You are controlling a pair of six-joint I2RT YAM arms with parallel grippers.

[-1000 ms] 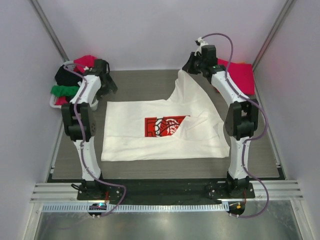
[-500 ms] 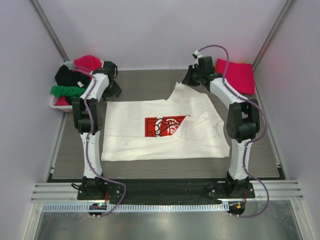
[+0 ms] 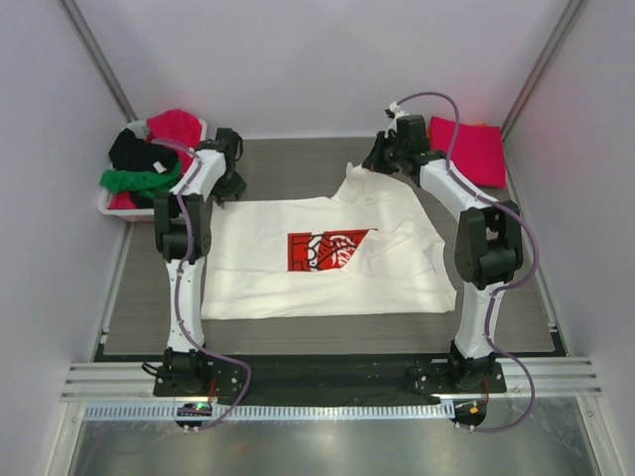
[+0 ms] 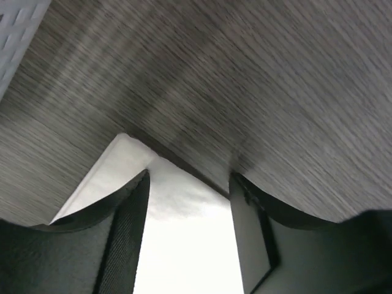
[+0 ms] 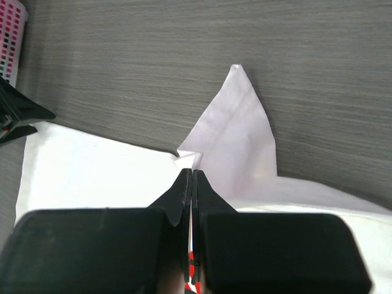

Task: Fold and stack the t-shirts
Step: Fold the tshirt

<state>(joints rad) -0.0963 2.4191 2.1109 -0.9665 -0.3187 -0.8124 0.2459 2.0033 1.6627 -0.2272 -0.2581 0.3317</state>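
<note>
Tightly in right jaws: cream shirt [image 3: 298, 278]

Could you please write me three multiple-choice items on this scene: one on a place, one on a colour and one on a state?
1. Where does the white basket stand?
A. At the far left of the table
B. At the far right of it
C. At the middle of its near edge

2. What colour is the print on the cream-white t-shirt?
A. Green
B. Black
C. Red

3. In what state is the right hand?
A. Open above bare wood
B. Shut on the cream-white t-shirt
C. Shut on the basket

Key: 1 A, as the top view shows it by the far left wall. 2 C, as the rectangle on the chest is red. 3 B, as the right wrist view shows the fingers pressed together with white cloth pinched between them.
</note>
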